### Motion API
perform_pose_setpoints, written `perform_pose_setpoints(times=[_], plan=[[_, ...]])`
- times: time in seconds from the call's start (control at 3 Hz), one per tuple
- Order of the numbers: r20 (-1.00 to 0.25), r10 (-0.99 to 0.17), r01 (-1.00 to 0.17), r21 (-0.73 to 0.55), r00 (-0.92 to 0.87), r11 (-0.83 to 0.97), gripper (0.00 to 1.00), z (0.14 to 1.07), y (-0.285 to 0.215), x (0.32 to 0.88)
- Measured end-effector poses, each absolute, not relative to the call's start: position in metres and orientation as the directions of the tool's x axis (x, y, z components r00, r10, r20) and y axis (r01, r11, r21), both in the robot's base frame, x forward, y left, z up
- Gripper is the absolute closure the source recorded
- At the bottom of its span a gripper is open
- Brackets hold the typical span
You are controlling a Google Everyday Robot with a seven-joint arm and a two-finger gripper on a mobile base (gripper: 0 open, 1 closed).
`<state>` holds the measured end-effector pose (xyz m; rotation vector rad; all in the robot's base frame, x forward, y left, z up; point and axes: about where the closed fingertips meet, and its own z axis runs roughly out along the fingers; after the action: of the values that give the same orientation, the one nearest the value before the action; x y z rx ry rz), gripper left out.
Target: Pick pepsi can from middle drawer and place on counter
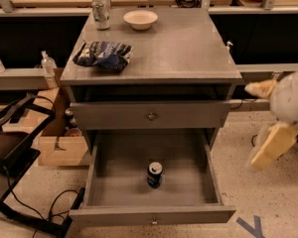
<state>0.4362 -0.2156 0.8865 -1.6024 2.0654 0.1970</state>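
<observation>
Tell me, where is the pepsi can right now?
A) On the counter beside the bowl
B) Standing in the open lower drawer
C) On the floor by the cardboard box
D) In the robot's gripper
B: the pepsi can stands upright on the bottom of the open drawer, while the gripper hangs off to the right of the cabinet, well apart from it.
</observation>
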Motion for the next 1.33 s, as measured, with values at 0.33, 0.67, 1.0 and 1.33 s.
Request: perform_pose_setpoints(times=[0.33, 0.67, 1.0, 1.33], plan=[[-0.661, -0.737, -0.927, -0.172, -0.142, 0.333, 0.00, 0.825, -0.213, 0.447], [-0.854, -0.514, -0.917, -0.144, -0.074, 0.372, 0.00, 0.784, -0.189, 0.476], [-0.895, -0.439, -0.917, -0.106, -0.081, 0.384, 0.00, 0.772, -0.182, 0.487], [-0.897, -0.434, -0.918, -0.100, -0.084, 0.384, 0.00, 0.770, -0.181, 0.487]])
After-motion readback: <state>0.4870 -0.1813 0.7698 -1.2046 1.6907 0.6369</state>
